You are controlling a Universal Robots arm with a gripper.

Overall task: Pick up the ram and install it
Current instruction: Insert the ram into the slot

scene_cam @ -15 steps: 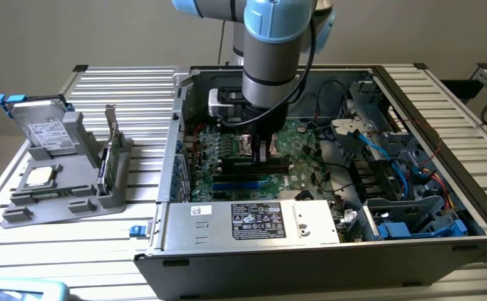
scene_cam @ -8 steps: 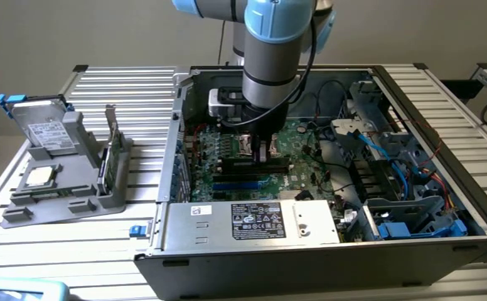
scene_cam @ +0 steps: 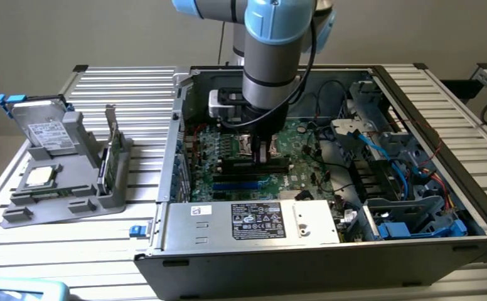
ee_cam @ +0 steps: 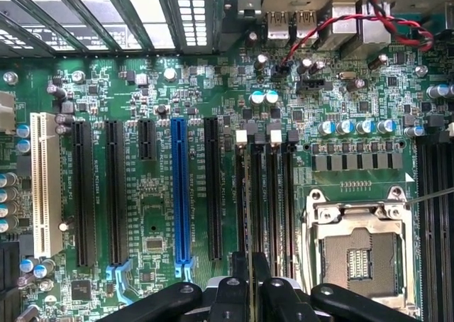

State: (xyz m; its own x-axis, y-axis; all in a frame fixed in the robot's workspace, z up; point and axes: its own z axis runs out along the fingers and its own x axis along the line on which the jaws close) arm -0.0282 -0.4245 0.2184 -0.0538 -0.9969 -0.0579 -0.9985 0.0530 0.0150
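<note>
My gripper is down inside the open computer case, over the green motherboard. It is shut on the ram, a dark narrow stick lying level just below the fingers. In the wrist view the ram shows edge-on, running away from the gripper along one of the black memory slots with white latches. The stick is lined up with that slot; I cannot tell whether it is seated. The black fingers stand close together on either side of it.
Beside the slots sits the empty metal processor socket. Blue and black cables crowd the case on the exterior view's right; the power supply lies at the front. Outside, a grey holder carries a drive, a silver chip and a thin upright board.
</note>
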